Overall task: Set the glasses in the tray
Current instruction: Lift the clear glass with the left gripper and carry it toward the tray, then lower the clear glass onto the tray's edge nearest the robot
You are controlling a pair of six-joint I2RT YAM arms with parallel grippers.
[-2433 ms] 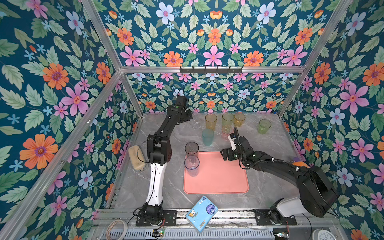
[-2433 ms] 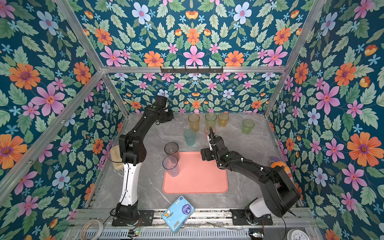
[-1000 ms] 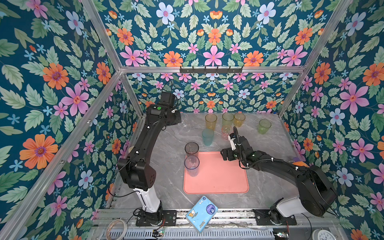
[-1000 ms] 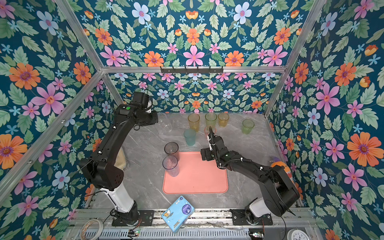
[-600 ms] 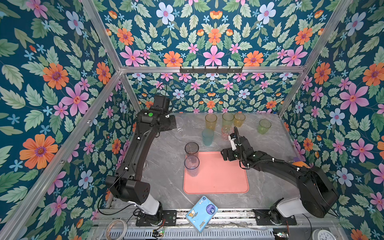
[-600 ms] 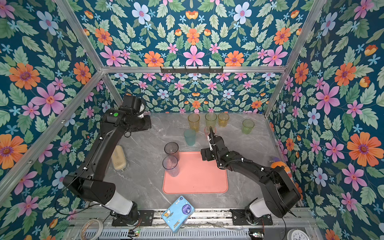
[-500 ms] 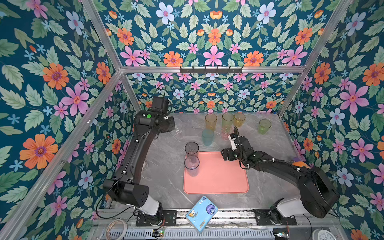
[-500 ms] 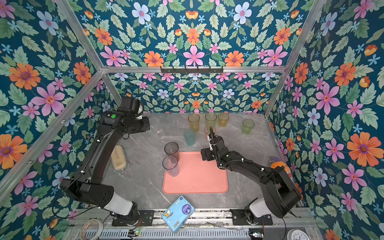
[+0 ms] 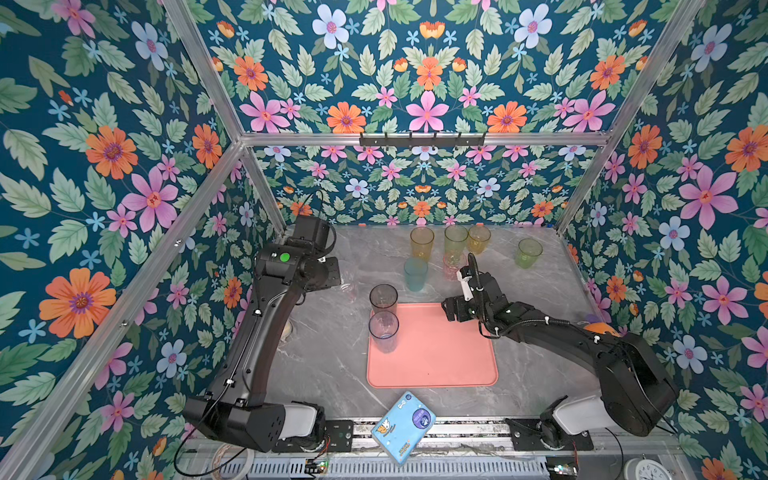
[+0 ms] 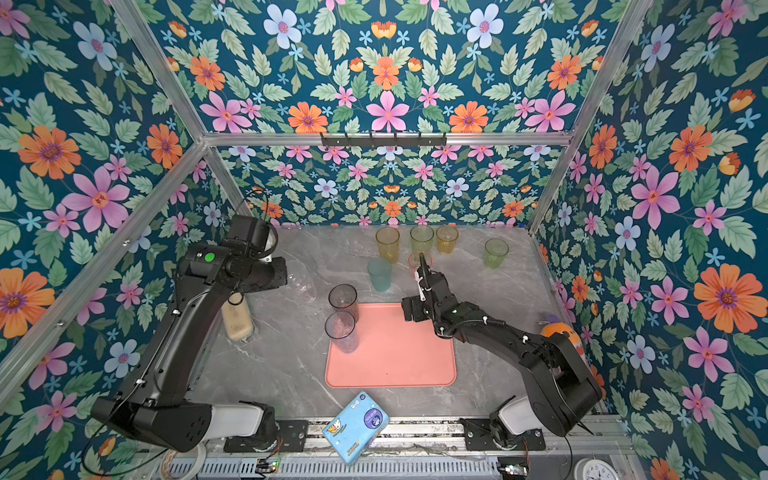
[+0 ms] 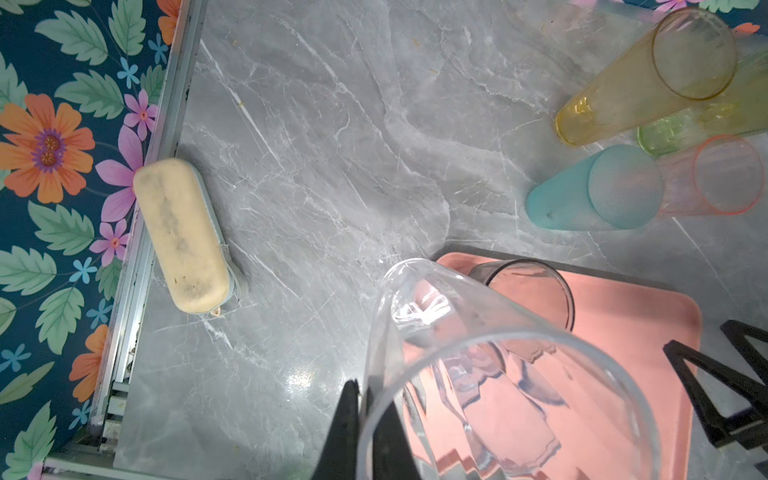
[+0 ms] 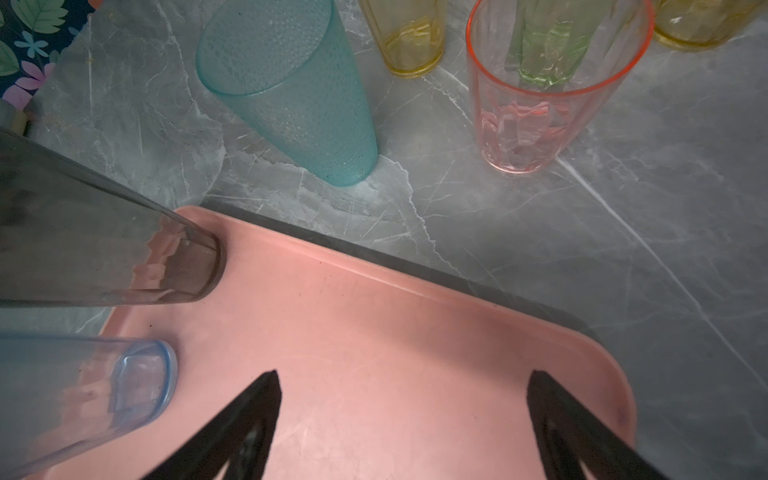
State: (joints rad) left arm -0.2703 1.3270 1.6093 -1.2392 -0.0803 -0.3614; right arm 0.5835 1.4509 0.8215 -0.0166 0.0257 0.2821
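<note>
Over marble table (image 9: 328, 374), left gripper (image 11: 368, 401), hidden from above, pinches clear glass (image 11: 498, 374); right gripper (image 12: 403, 376) gapes.

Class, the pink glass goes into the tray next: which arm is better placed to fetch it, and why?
Right. The right gripper hangs open and empty over the far edge of the tray, the pink glass just beyond it. The left gripper is shut on a clear glass.

Tray (image 9: 436, 361) is salmon-pink, table (image 9: 328, 365) grey-marbled, walls (image 9: 415, 104) teal floral.

Lab test cell: aluminium frame (image 9: 291, 139), floral walls (image 9: 428, 83), marble tabletop (image 9: 332, 365).
</note>
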